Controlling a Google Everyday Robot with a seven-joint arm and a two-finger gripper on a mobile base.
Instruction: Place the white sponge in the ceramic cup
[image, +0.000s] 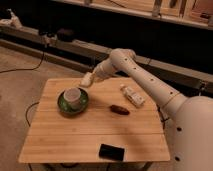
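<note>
The ceramic cup (72, 94) is white and stands upright on a glossy green saucer (61, 104) at the left of the wooden table (75, 135). My gripper (90, 78) hangs just above and behind the cup's right rim, at the end of the white arm (142, 72) that reaches in from the right. It is shut on the white sponge (86, 79), a small pale block at the fingertips, which is held clear of the cup.
A longer white packet (132, 95) lies at the table's right side, with a small dark brown object (119, 109) in front of it. A black flat device (111, 151) rests near the front edge. Dark shelving runs behind the table.
</note>
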